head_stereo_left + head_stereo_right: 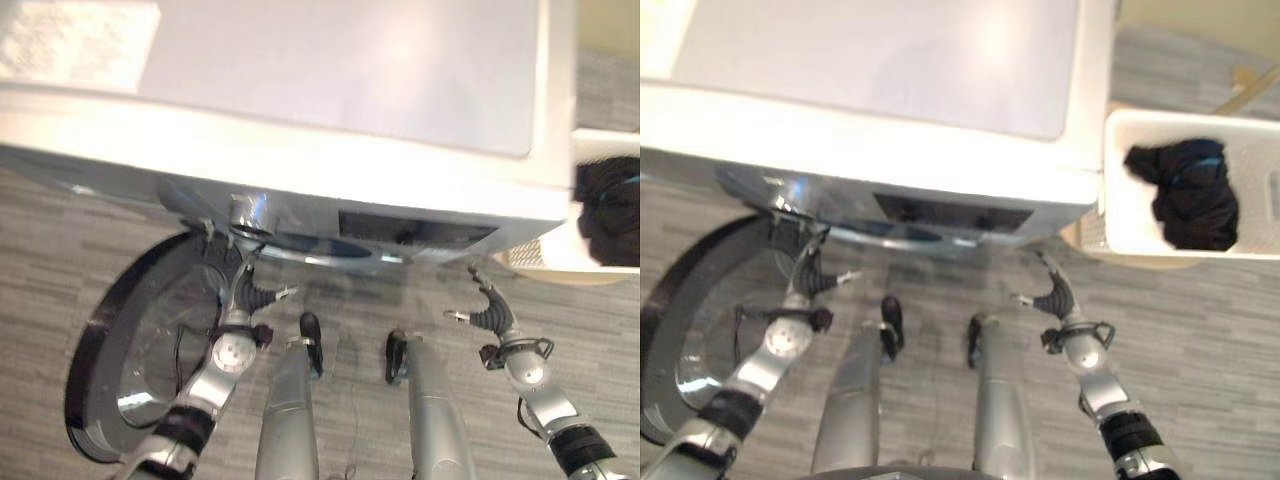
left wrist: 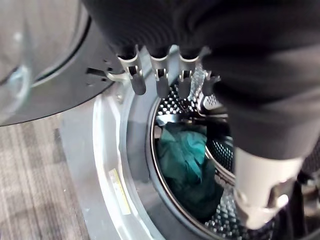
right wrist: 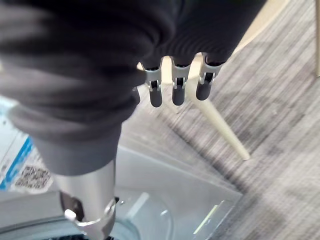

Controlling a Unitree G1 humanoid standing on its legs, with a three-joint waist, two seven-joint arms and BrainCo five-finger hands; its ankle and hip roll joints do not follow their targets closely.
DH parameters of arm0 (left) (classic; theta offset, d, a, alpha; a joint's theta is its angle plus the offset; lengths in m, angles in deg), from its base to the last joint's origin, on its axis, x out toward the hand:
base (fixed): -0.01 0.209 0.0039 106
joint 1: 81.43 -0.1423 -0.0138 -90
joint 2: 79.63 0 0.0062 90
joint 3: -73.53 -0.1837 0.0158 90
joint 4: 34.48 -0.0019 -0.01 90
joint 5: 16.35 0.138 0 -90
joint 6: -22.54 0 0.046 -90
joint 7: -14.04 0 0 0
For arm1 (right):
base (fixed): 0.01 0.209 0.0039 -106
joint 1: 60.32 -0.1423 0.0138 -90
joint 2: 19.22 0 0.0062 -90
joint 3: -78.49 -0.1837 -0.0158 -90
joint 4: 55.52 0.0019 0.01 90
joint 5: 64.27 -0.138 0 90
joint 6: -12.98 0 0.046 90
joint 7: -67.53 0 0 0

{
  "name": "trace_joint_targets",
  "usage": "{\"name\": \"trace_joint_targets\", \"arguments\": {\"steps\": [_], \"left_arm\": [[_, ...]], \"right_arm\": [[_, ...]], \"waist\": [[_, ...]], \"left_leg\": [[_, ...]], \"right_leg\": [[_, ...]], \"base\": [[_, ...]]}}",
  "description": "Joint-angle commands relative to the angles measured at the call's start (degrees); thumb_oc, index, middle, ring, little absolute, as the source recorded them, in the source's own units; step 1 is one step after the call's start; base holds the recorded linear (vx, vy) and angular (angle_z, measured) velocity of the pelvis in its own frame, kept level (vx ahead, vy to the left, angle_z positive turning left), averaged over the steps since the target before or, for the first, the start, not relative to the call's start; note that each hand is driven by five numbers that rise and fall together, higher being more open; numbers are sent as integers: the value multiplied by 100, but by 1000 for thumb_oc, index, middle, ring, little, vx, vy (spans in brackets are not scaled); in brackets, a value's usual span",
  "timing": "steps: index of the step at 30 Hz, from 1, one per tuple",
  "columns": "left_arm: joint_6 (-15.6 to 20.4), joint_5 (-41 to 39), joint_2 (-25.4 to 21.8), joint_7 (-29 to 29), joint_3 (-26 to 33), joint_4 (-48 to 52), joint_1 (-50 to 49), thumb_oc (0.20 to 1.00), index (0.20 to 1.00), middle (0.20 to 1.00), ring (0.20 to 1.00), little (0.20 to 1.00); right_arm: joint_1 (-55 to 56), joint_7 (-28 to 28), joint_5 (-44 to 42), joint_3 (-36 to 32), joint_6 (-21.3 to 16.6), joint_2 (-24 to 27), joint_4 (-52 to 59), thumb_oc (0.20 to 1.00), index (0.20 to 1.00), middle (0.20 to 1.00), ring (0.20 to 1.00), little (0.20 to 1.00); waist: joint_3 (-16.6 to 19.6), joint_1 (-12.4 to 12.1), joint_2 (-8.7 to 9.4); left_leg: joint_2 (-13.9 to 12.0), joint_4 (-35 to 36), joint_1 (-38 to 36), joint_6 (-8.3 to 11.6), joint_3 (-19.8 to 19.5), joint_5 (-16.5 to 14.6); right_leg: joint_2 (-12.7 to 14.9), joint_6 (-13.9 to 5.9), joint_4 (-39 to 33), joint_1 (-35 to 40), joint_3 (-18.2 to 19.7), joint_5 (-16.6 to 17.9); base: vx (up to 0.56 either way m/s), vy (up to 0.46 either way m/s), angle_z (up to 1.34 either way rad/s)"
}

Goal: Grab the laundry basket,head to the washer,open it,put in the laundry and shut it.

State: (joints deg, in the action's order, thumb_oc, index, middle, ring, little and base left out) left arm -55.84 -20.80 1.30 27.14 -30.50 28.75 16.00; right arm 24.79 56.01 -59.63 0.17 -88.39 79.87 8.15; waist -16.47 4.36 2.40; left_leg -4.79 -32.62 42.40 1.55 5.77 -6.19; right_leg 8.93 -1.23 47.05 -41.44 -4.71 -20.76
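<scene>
Both hands – left hand (image 1: 258, 297), right hand (image 1: 1052, 295) – are hanging open and empty, the left wrist view alone showing teal laundry (image 2: 187, 170) lying in the washer drum (image 2: 220, 150).

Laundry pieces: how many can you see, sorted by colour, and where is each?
Teal cloth, in the washer drum: 1
Black garment, in the white basket: 1
Total: 2

Silver-grey arms; left hand (image 1: 262, 297) and right hand (image 1: 1052, 297) under dark ribbed covers, silver dark-tipped fingers (image 2: 163, 85).
</scene>
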Motion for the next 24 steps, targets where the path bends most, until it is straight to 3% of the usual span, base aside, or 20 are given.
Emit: {"name": "trace_joint_targets", "arguments": {"steps": [1,4,5,7,10,12,13,16,19,22,23,24], "left_arm": [[205,-361,127,-267,97,-414,-85,1000,1000,1000,1000,1000],[136,-205,256,-426,270,-905,-657,1000,1000,1000,1000,1000],[136,-205,256,-425,270,-905,-657,1000,1000,1000,1000,1000],[81,49,323,-495,361,-1217,-968,1000,1000,1000,1000,1000],[44,80,407,-531,367,-1394,-1065,1000,1000,1000,1000,1000],[35,27,501,-563,386,-1478,-1139,1000,1000,1000,1000,1000],[59,33,556,-559,320,-1470,-1168,1000,1000,1000,1000,1000],[33,120,664,-572,232,-1621,-1118,1000,1000,1000,1000,1000],[-17,252,709,-612,140,-1769,-1099,1000,1000,1000,1000,1000],[-35,314,776,-640,51,-1728,-1135,1000,1000,1000,1000,1000],[-35,314,773,-640,53,-1729,-1133,1000,1000,1000,1000,1000],[-32,317,757,-649,28,-1666,-1111,1000,1000,1000,1000,1000]], "right_arm": [[187,25,3,-62,-28,120,-195,1000,1000,1000,1000,1000],[411,126,-141,-233,9,-74,-647,1000,1000,1000,1000,1000],[412,126,-141,-233,9,-74,-646,1000,1000,1000,1000,1000],[635,216,-175,-375,14,-187,-803,1000,1000,1000,1000,1000],[714,223,-240,-433,19,-231,-887,1000,1000,1000,1000,1000],[784,251,-292,-451,24,-249,-939,1000,1000,1000,1000,1000],[792,260,-362,-472,14,-250,-940,1000,1000,1000,1000,1000],[810,260,-371,-509,1,-276,-972,1000,1000,1000,1000,1000],[937,290,-465,-580,60,-302,-1009,1000,1000,1000,1000,1000],[976,278,-483,-571,124,-334,-954,1000,1000,1000,1000,1000],[974,278,-483,-571,126,-337,-953,1000,1000,1000,1000,1000],[932,276,-476,-549,126,-362,-937,1000,1000,1000,1000,1000]], "waist": [[231,69,-150],[398,74,-161],[382,71,-159],[665,98,-162],[854,116,-159],[947,108,-152],[952,53,-119],[1036,103,-117],[1172,228,-121],[1099,324,-68],[1112,309,-62],[1074,323,-37]], "left_leg": [[-144,799,-710,18,-175,275],[-140,1936,-2006,64,-48,582],[-140,1952,-2033,64,-45,588],[-225,2657,-2853,152,131,788],[-224,2936,-3205,182,164,881],[-161,3178,-3519,186,44,892],[-17,3174,-3645,171,-382,814],[97,3305,-3800,137,-600,725],[106,3456,-4123,112,-208,647],[141,3425,-4307,-1,461,417],[141,3427,-4288,3,478,433],[114,3403,-4298,-25,737,369]], "right_leg": [[-76,-242,-1665,639,-86,1197],[-224,-371,-2785,1845,-89,1511],[-226,-371,-2796,1868,-88,1515],[-317,-458,-3450,2606,-80,1681],[-409,-478,-3830,2943,7,1811],[-462,-479,-4139,3241,110,1889],[-484,-493,-4308,3423,303,1938],[-518,-517,-4465,3547,458,1989],[-515,-582,-4688,3707,732,2125],[-640,-771,-4736,3496,1360,2407],[-643,-769,-4738,3469,1378,2424],[-670,-838,-4663,3334,1490,2500]], "base": [[66,-19,-15],[136,-26,-20],[185,-38,-24],[214,-57,-17],[166,-47,-20],[158,-7,-22],[92,25,-37],[88,31,-60],[136,90,-48],[-4,103,-101],[-76,20,-167],[-92,-1,-182]]}}
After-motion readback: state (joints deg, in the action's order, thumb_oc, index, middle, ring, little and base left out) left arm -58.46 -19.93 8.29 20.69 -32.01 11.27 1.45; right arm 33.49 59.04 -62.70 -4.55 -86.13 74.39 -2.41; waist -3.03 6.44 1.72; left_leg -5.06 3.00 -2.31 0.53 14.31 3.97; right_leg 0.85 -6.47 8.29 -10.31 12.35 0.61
